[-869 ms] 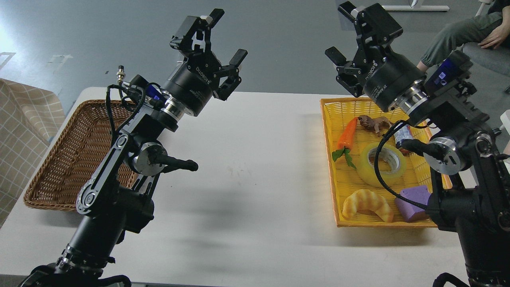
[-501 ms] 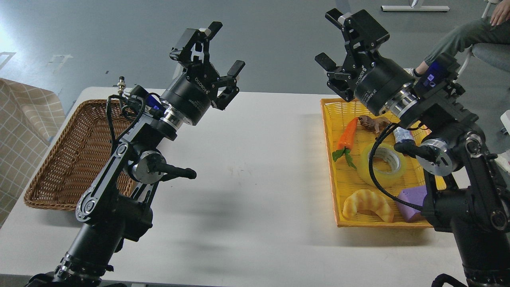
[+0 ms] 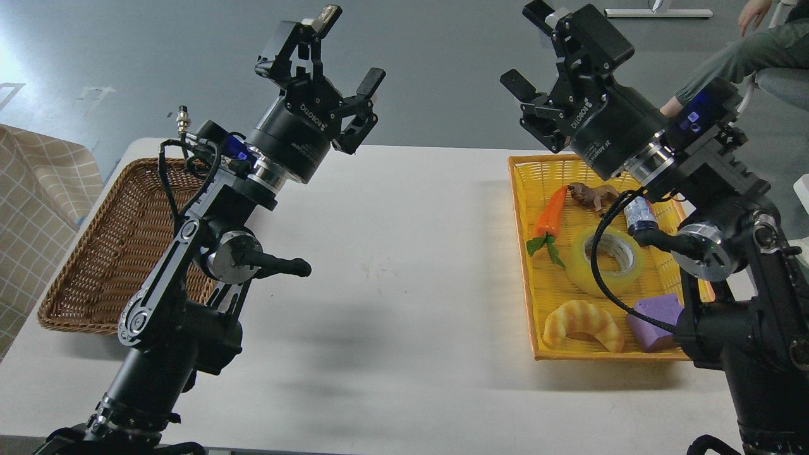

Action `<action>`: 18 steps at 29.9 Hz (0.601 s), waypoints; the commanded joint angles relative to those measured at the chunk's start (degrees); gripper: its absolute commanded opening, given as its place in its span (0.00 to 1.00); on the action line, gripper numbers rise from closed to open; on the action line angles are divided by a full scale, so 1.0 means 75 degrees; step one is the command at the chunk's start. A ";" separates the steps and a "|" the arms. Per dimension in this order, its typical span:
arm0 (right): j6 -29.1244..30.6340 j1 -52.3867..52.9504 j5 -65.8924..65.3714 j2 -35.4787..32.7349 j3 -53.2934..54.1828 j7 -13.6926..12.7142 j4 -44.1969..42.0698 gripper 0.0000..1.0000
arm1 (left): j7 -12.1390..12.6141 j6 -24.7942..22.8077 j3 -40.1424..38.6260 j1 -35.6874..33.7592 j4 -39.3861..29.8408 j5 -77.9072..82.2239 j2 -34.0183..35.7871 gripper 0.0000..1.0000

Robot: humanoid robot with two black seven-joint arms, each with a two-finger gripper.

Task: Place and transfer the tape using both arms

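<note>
Both grippers, left [image 3: 347, 47] and right [image 3: 528, 47], gape wide and empty above the table's [image 3: 404, 253] far edge; tape [image 3: 605, 261] lies in the yellow tray [image 3: 519, 208] at right.

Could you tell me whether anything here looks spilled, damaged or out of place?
Nothing stands out. The tape lies in the yellow basket with a carrot, croissant and purple block. The brown basket sits squarely. The left gripper and right gripper are open, holding nothing.
</note>
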 commanded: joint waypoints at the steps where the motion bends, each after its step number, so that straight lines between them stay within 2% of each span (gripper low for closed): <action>1: 0.0009 -0.0028 0.0011 0.0000 0.0055 0.0283 -0.0041 0.99 | -0.0018 0.0000 -0.0017 0.0014 -0.0003 -0.0293 0.0000 0.98; 18: 0.0032 -0.0028 0.0457 0.0000 0.0079 0.0201 -0.0088 1.00 | -0.0018 -0.0140 -0.0017 0.0025 -0.0003 -0.0529 0.0000 0.98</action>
